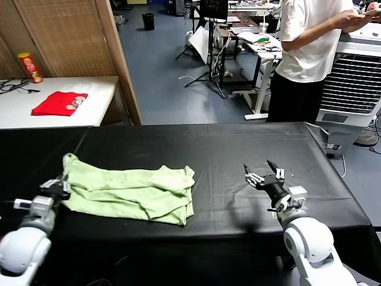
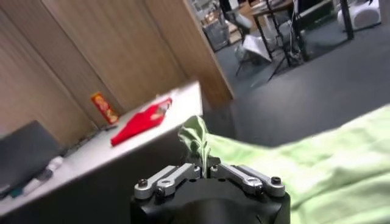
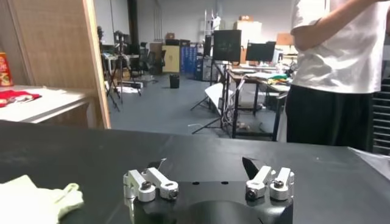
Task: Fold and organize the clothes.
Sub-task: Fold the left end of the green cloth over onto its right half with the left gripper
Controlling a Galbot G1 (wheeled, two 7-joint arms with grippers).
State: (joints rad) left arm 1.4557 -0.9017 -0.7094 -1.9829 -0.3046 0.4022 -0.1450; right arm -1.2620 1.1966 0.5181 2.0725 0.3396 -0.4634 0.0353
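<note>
From the head camera I see the T-shirt [image 1: 134, 192] lying crumpled on the black table [image 1: 226, 155], my left gripper [image 1: 59, 189] at its left edge. Left wrist: jaws clamped on the shirt's edge. Right wrist: right gripper [image 3: 208, 182] spread wide, right of the shirt.

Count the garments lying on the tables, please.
2. A green T-shirt lies crumpled on the black table, its corner pinched in the left hand. A red garment lies folded on the white side table. None seems hidden.
</note>
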